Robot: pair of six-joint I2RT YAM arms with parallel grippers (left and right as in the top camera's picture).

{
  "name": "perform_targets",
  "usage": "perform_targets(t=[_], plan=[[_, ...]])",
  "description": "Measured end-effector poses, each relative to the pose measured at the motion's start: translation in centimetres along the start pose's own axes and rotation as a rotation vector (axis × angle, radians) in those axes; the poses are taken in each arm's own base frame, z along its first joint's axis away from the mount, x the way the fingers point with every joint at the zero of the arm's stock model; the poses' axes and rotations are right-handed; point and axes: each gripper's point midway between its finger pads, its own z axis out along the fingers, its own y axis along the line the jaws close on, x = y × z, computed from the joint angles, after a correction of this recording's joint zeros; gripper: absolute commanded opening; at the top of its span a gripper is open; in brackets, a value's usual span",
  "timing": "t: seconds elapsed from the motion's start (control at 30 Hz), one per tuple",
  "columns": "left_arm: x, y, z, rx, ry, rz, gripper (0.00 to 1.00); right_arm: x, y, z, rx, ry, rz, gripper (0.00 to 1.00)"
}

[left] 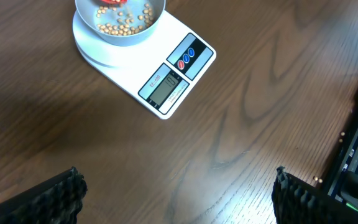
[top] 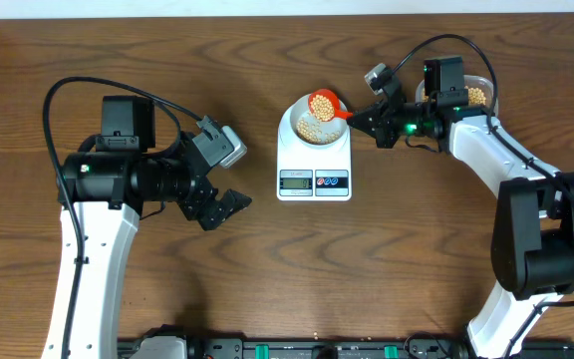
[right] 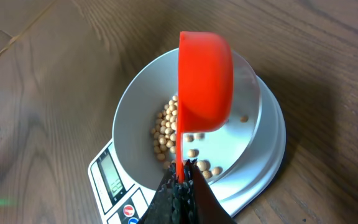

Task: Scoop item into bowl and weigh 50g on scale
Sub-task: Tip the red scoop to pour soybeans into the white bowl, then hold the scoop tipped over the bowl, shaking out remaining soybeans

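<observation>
The left gripper (top: 225, 207) hangs over bare table (top: 167, 289) to the left of the scale (top: 314, 160), jaws spread wide. Its own wrist view shows only the two black fingertips (left: 64, 194) at the bottom corners with wood grain between them, holding nothing. That view also looks up the table at the scale's LCD display (left: 165, 87) and its red and blue buttons (left: 187, 57), though the readout is too small to read. The pale bowl (right: 135, 124) sits on the scale's round platform, with a thin layer of beans (right: 166, 127) across its floor. An orange-red scoop (top: 324, 102) is held over the bowl's far right rim. From overhead, tan beans show inside its cup. The right wrist view shows only its smooth outer side, tipped on edge above the bowl, and hides its mouth. The right gripper (right: 182, 186) reaches in from the right, its jaws pinched on the scoop's thin handle. Farthest right, seen only from overhead, a clear tub (top: 478, 95) of beans sits partly hidden behind the right arm.
</observation>
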Motion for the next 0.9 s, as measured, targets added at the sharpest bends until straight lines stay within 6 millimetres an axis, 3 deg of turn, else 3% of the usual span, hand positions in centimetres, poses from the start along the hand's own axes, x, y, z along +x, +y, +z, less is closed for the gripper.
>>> perform_targets(t=[0.9], plan=[[0.0, 0.0, 0.0, 0.0, 0.0, 0.0, 0.98, 0.42, -0.67, -0.6, 0.102, 0.055, -0.037, 0.01]])
